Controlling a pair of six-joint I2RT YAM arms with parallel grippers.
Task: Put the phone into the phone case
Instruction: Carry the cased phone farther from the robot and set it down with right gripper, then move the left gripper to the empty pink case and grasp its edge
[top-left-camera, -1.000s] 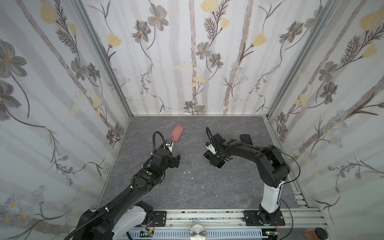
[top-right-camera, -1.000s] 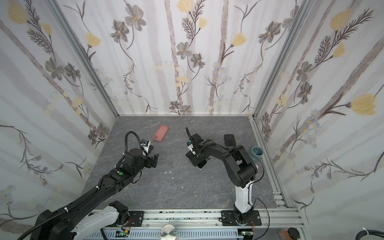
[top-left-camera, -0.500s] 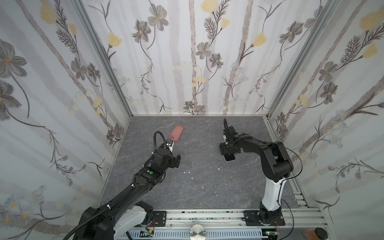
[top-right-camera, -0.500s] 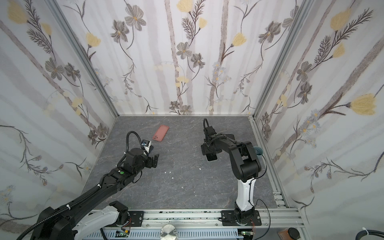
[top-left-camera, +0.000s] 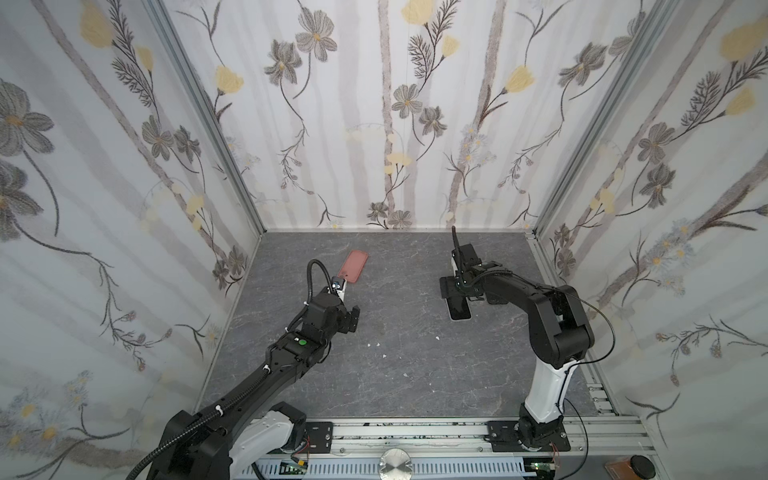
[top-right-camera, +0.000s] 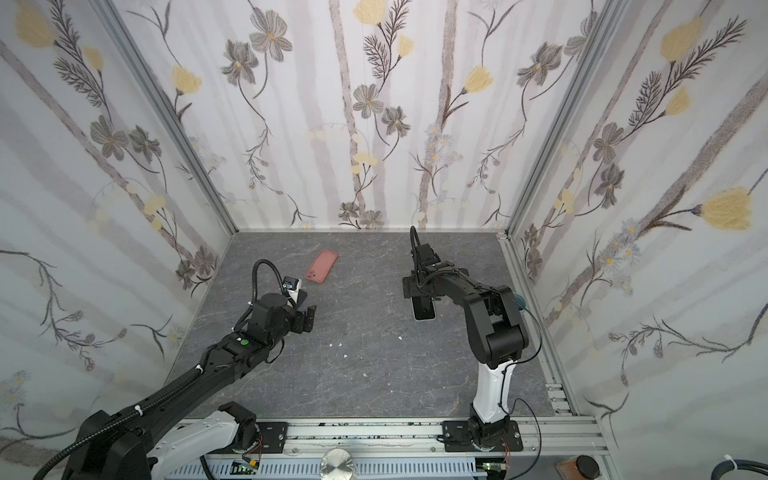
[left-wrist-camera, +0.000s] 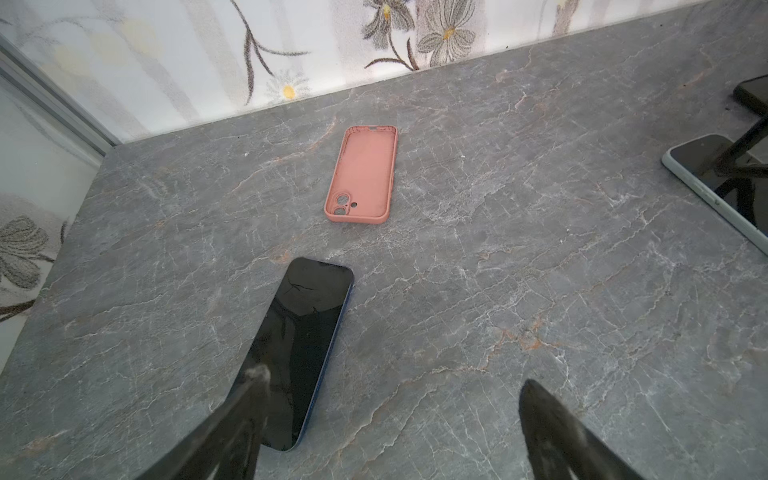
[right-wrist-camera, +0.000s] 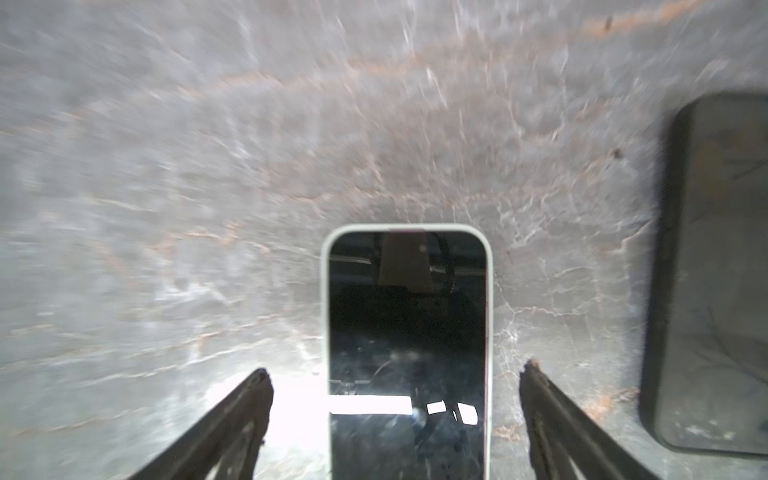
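Left hand, right hand released. White phone on bench: likely stiff, slick; pinch long edges. Case at its 10 o'clock.

Both agape: left pincer, low right pincer.

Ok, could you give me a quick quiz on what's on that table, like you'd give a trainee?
1. True or false: the pink case already has a phone inside.
2. What lies between the right tool's fingers? A: white-edged phone. B: pink case. C: nothing.
3. Fill in: the left tool is ___, holding nothing.
Key: 1 false; 2 A; 3 open.
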